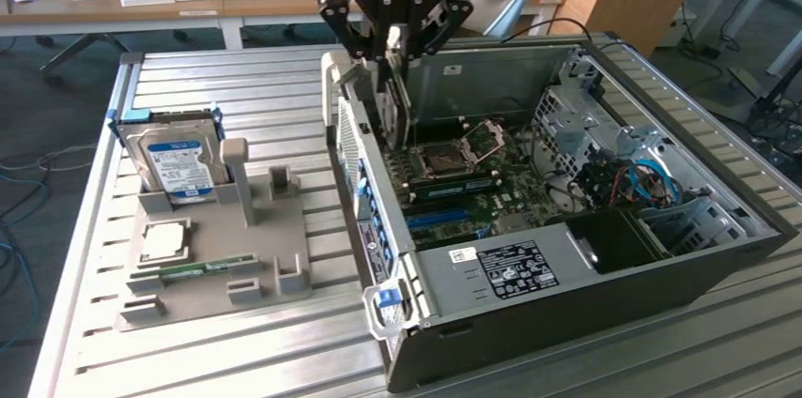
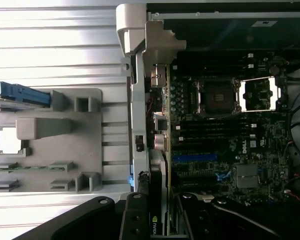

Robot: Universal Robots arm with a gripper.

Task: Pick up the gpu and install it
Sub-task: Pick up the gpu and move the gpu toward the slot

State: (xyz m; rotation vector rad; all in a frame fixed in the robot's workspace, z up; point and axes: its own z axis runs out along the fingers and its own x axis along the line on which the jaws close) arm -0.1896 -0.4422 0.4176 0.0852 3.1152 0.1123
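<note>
Your jaws grip the gpu (image 1: 396,98), hanging on edge beneath them, its long axis pointing down into the open case (image 1: 701,257).

Bright, even room light falls on the slatted table (image 1: 251,88) in the exterior view, with pale glare streaks on the near slats at the exterior view's left and along the far edge at its right. The open computer case (image 1: 701,257) is dimmer inside, its near bay sunk in deep shadow. In the wrist view the table slats wash out almost to white, the socket cover (image 2: 260,95) glares, and the gripper (image 2: 159,200) clamping the gpu (image 2: 155,226) shows nearly black
</note>
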